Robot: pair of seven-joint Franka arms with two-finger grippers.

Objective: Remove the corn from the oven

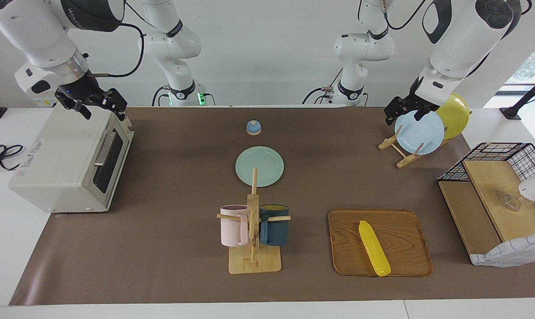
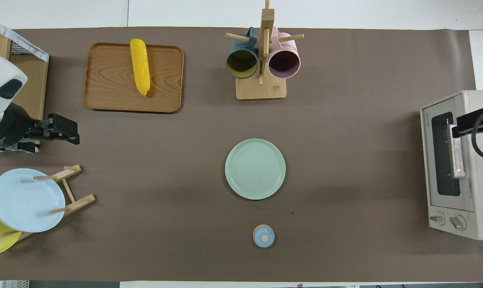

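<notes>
Corn point(image 2: 140, 66) on wooden tray point(image 2: 105, 86), oven point(image 2: 457, 168) door shut

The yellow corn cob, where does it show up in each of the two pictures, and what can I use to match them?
Facing view: the corn lies slantwise on the wooden tray, low in the picture and right of centre.
Overhead view: the corn lies on the same tray, near the top and left of centre.
Shared landmark: the mug rack beside the tray.

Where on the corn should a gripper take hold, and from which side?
Grip the corn at mid-length, from above, fingers across its width. It lies flat on the wooden tray with its long sides clear. The ends taper, so they would slip.
</notes>
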